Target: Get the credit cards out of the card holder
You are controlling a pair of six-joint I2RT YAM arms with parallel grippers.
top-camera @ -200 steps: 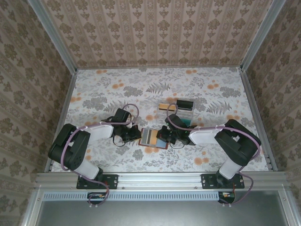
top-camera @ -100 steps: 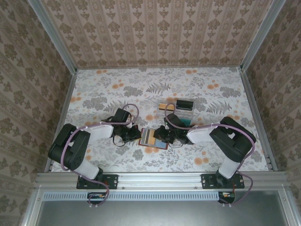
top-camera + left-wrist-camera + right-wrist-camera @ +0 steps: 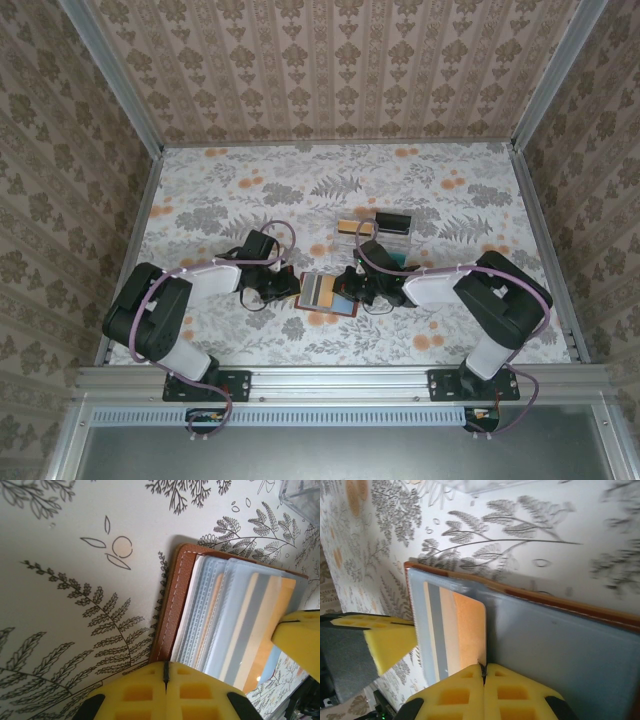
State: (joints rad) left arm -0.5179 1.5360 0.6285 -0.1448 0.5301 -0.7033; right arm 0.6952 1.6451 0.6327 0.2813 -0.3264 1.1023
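At the card holder [image 3: 175, 595], left gripper [image 3: 165, 669] and right gripper [image 3: 482, 670] sit closed, right touching credit cards [image 3: 467, 630].

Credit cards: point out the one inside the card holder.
The orange card with a grey stripe, in the open card holder; the tan card and dark card lie outside it.

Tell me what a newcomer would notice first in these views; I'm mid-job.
An open brown wallet lies at the middle of the flower-patterned table, with an orange card with a grey stripe showing inside it. The left gripper and right gripper sit at either side of it, each with its yellow pads pressed together. Just beyond stands a clear tray.
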